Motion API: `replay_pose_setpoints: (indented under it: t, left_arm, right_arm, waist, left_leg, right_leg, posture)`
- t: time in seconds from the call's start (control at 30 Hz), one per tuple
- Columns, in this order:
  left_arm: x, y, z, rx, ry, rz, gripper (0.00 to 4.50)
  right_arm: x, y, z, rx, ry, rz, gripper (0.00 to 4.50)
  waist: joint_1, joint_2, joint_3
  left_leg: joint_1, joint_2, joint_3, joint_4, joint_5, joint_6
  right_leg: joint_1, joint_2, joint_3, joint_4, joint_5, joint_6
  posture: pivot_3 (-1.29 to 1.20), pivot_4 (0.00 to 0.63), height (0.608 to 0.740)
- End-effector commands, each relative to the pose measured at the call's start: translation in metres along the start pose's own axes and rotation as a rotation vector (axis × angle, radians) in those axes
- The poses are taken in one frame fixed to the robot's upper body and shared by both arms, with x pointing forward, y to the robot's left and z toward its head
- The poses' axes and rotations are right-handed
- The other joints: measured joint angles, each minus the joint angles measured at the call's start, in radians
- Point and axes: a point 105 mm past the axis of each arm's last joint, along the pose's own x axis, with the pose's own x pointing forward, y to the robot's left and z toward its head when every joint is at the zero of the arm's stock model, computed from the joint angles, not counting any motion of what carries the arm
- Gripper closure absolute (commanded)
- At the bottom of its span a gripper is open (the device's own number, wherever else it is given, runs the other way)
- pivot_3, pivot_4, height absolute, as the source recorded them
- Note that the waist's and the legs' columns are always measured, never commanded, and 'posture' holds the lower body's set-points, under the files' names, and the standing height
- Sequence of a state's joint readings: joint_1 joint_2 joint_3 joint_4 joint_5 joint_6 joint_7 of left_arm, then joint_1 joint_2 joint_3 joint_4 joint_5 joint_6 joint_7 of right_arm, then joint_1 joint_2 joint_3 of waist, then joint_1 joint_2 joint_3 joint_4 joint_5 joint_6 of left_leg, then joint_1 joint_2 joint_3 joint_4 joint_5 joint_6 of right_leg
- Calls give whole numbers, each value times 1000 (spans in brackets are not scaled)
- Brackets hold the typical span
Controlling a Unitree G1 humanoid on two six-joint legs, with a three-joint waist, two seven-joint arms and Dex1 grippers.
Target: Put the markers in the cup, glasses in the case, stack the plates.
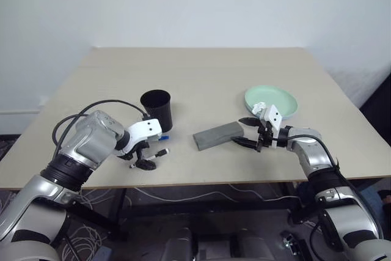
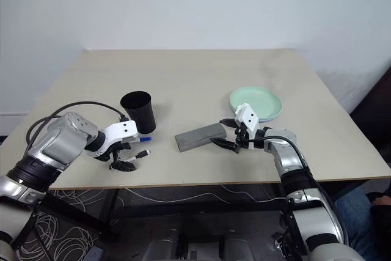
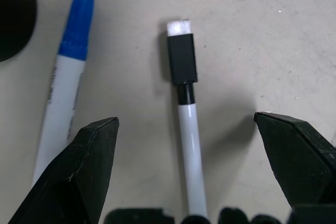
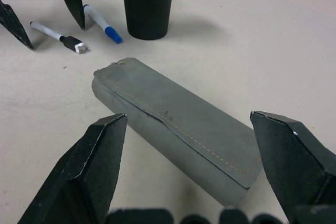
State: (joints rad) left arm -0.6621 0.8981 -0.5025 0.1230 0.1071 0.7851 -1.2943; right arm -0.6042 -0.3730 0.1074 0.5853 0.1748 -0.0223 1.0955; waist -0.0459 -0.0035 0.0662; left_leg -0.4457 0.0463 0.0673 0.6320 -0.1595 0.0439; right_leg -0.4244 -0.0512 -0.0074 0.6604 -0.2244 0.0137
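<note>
Markers lie side by side on the tan table [image 1: 201, 71], low and left in the head-camera frame, just below the black cup [image 1: 157, 109]. The dark-capped marker [image 3: 187, 124] sits between the two black fingers of the left gripper [image 3: 187, 145], which points steeply down at it with its fingers spread wide, one on each side of the barrel and neither touching it. The blue-capped marker [image 3: 65, 82] lies just beside it, outside the finger on the cup's side. The cup stands upright, rim uppermost, close above the two pens.

Near the middle of the frame the grey case [image 1: 219, 134] lies flat on the table with its lid closed, slanted so its far end rises toward the right. The right gripper [image 1: 248, 132] hovers just right of that end, aimed nearly level along the case, its fingers [image 4: 86, 177] spread wide apart and holding nothing; the wrist view shows the case end between them, though whether it is touched I cannot tell.

Behind the right gripper, to the right of centre, the mint green plate [image 1: 272, 102] rests on the table; a light blue rim [image 2: 269, 118] peeks from under its near edge.
</note>
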Motion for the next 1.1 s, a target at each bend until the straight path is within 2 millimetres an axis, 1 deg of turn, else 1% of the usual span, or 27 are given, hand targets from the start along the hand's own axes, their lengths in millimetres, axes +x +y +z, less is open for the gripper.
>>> replay_pose_setpoints:
  t: [0.03,0.2,0.3,0.47,0.67,0.7,0.8,0.93,1.07,1.1]
  left_arm:
    - [-4,5,3,11,7,19,20]
    - [5,6,-2,-4,27,12,20]
    - [8,6,-5,-7,37,8,610]
    - [7,6,-6,-4,38,10,2187]
    - [6,6,-5,-1,36,19,4269]
    - [6,7,-5,-2,36,20,4469]
    - [4,7,-3,13,22,31,4469]
    - [-4,7,14,80,-68,50,4469]
    - [-27,-8,52,183,-317,16,4469]
    - [-31,-10,57,193,-360,10,4469]
  right_arm:
    - [0,-4,16,-48,-35,-2,417]
    - [0,-5,15,-48,-35,-9,417]
    - [-1,-5,15,-48,-34,-12,417]
    - [-1,-5,14,-49,-33,-13,417]
    - [1,-6,15,-51,-34,-11,417]
    - [1,-6,16,-51,-34,-11,417]
    - [1,-5,16,-53,-34,-9,417]
    - [0,-5,15,-54,-33,-8,417]
    - [-2,-5,14,-57,-25,-9,417]
    - [-3,-4,13,-57,-24,-9,417]
  waist:
    - [0,0,0]
    - [0,0,0]
    - [0,2,-2]
    - [0,3,-3]
    - [0,3,-3]
    - [0,3,-3]
    - [0,3,-3]
    - [1,3,-3]
    - [0,3,-3]
    - [0,3,-3]
  left_leg:
    - [0,0,0,0,0,0]
    - [0,0,0,0,0,0]
    - [1,0,0,0,0,0]
    - [2,2,0,0,0,0]
    - [2,4,1,0,0,0]
    - [2,4,1,0,0,0]
    - [2,4,2,0,0,0]
    - [2,4,2,0,0,0]
    - [0,4,3,1,0,0]
    - [0,5,3,1,0,0]
  right_leg:
    - [0,0,0,0,0,0]
    - [0,0,0,0,0,0]
    - [1,0,0,0,0,0]
    - [0,-1,-2,1,3,-3]
    - [-1,-1,-5,1,6,-5]
    - [-1,-1,-5,1,6,-5]
    - [-1,-1,-5,1,6,-5]
    - [-1,-2,-5,1,6,-5]
    - [-2,-3,-5,0,6,-5]
    - [-2,-4,-5,0,6,-5]
  posture:
    - [0,0,738]
    - [0,0,738]
    - [0,0,738]
    - [0,0,738]
    - [0,0,738]
    - [0,0,738]
    - [0,0,738]
    - [0,0,738]
    - [0,0,738]
    - [0,0,738]
